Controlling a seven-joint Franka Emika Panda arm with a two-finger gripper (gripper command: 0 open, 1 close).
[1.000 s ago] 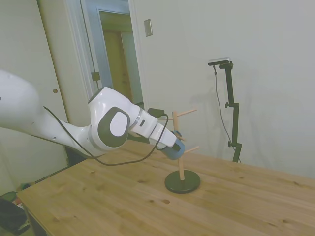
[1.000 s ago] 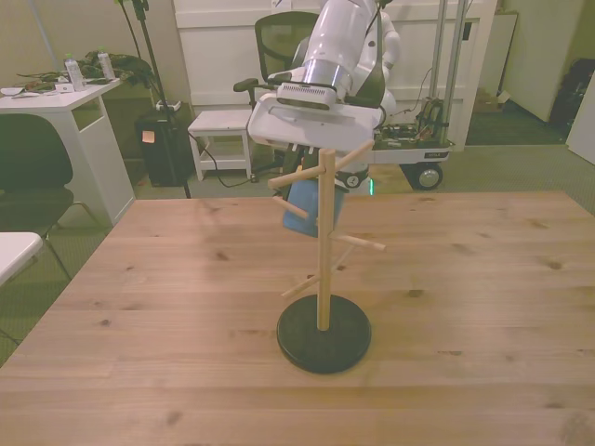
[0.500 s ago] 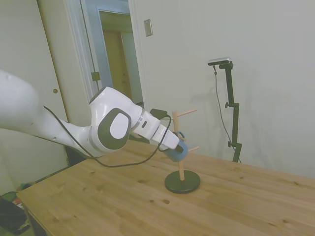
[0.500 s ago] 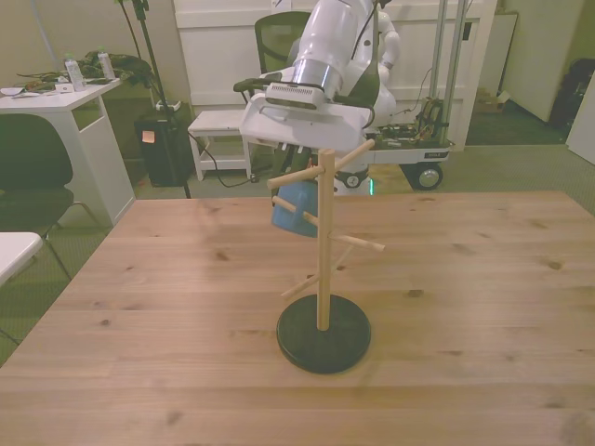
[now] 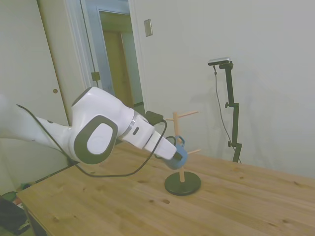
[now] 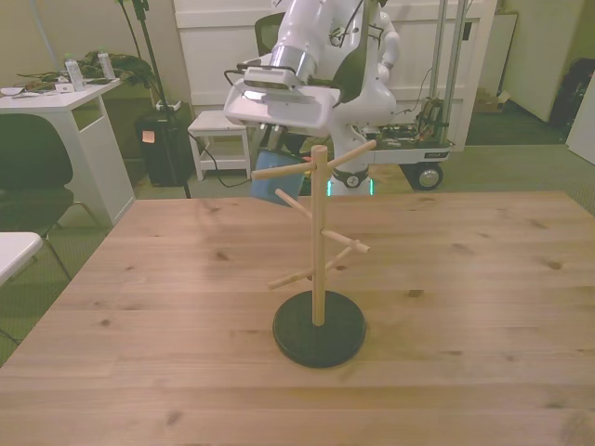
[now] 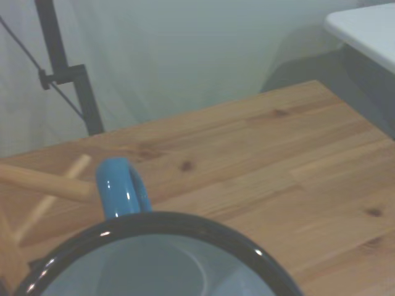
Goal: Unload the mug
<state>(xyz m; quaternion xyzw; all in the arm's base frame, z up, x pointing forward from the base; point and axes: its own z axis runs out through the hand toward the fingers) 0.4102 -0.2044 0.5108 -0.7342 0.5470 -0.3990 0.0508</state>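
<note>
Side view shows the white arm reaching in from the left, with the gripper (image 5: 173, 150) down low beside the wooden mug tree (image 5: 181, 147). The mug (image 5: 178, 156) is blue and sits at the end of the arm, just left of the tree's pole and above its dark round base (image 5: 182, 182). It hangs in the air over the worktop (image 5: 147, 206) and does not touch the wood. The gripper seems to be clamped on the mug, since the mug stays up there with nothing under it, but the fingers are too hidden to see well. In the front view most of the mug's blue body shows under the wide white gripper (image 6: 271, 139), on the front view's left of the pole. A peg (image 6: 279, 171) pokes out toward that side, close to the mug. The wrist view shows the mug's dark rim (image 7: 185, 228) and pale inside from very near, and its blue loop handle (image 7: 120, 188) right at the tip of a wooden peg (image 7: 46, 183). I cannot tell if the handle is all the way off the peg or just at its end. I think the mug is held tipped like this so its handle can slide along the peg and come free. The job looks partly done, since the mug must next find a place on the worktop.
</note>
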